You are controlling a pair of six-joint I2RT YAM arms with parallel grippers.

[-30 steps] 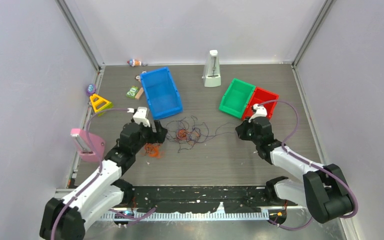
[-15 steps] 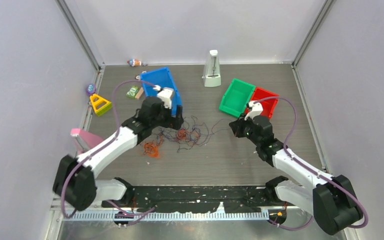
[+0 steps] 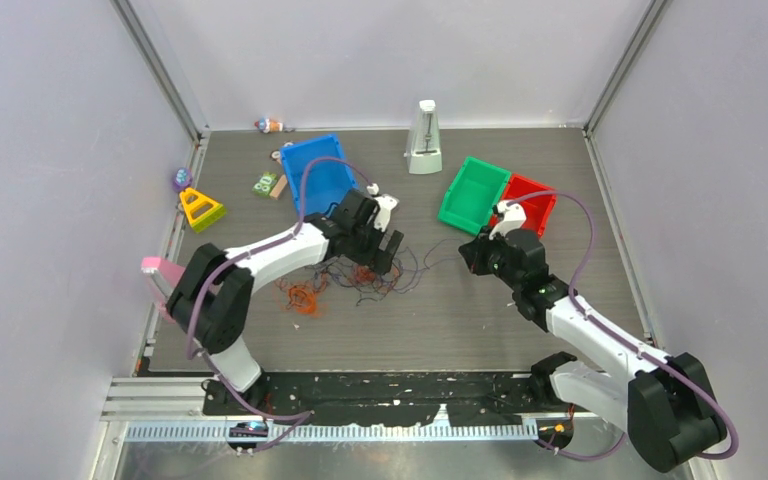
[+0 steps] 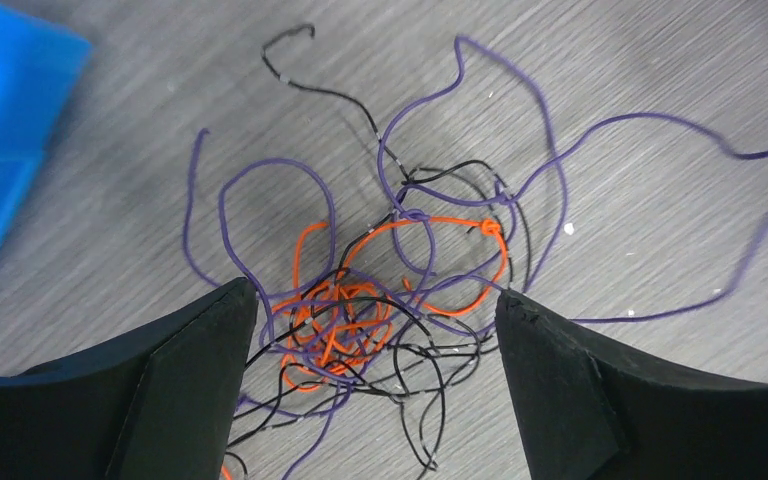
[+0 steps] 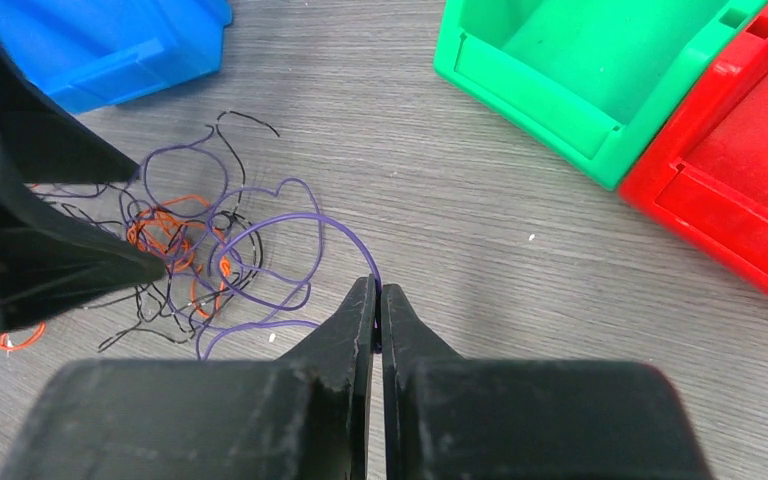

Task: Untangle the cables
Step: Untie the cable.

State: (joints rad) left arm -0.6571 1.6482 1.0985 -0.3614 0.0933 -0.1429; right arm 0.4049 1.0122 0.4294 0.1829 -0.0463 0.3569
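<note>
A lab test cell: plain walls (image 3: 50, 130), aluminium posts (image 3: 160, 70), plastic bins (image 3: 310, 170)

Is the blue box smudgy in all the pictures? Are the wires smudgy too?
Left wrist view: the blue plastic bin at the edge is smeared; the tangle of thin orange, purple and black wires is sharp. Right wrist view: that bin looks crisp, like the purple wire pinched in the right hand. Top view: even light, no glare.
</note>
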